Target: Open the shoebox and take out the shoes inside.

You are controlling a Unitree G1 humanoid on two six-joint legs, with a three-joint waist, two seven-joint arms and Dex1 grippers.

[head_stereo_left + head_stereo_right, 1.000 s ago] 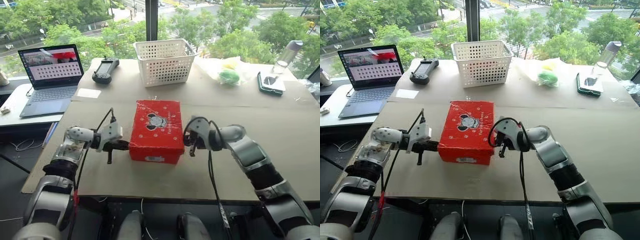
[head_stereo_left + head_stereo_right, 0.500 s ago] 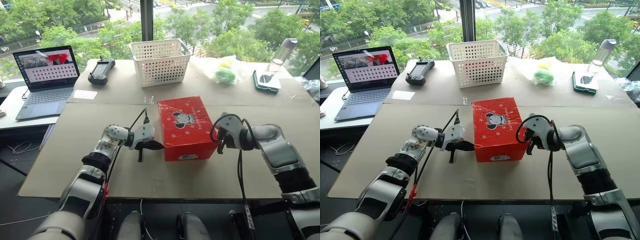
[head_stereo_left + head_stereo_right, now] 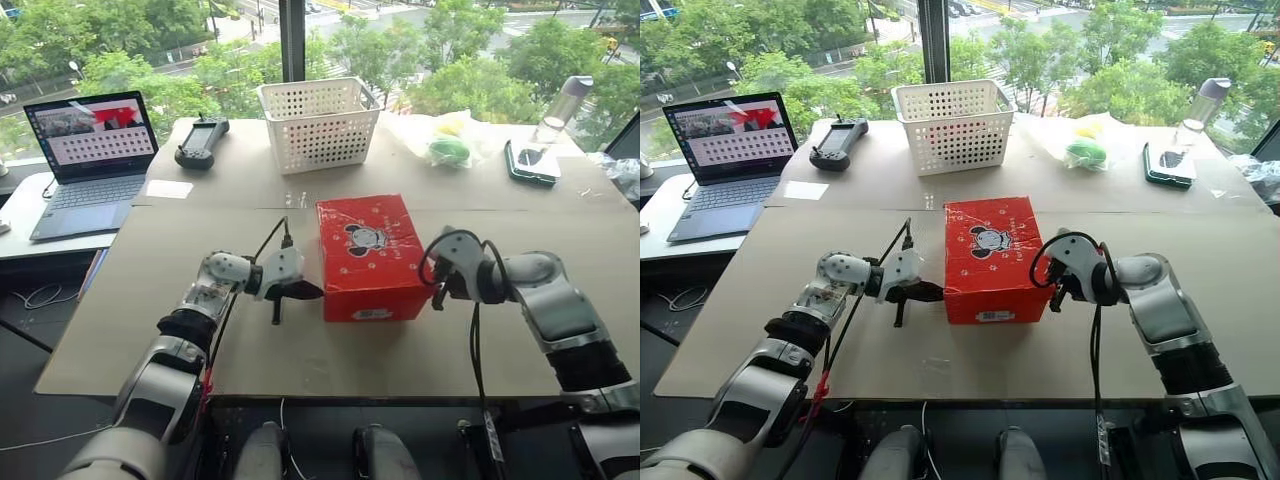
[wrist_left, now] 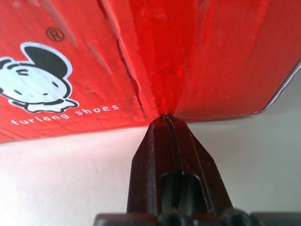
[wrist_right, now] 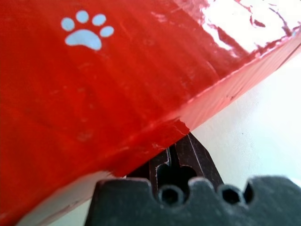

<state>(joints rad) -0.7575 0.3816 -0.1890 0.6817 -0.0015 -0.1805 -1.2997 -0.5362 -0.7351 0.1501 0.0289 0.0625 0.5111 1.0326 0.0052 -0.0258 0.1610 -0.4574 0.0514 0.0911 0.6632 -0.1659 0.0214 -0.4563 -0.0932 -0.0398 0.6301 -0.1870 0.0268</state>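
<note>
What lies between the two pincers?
The closed red shoebox: left pincer at one side, right pincer at the other, seen from the head.

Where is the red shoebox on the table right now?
In the head views, the shoebox sits closed mid-table, in front of the white basket, between the left gripper and right gripper.

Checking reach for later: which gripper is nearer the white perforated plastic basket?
Left, slightly. The left gripper sits at the red cardboard shoebox's left side, more directly below the basket; the right gripper is on the far side.
</note>
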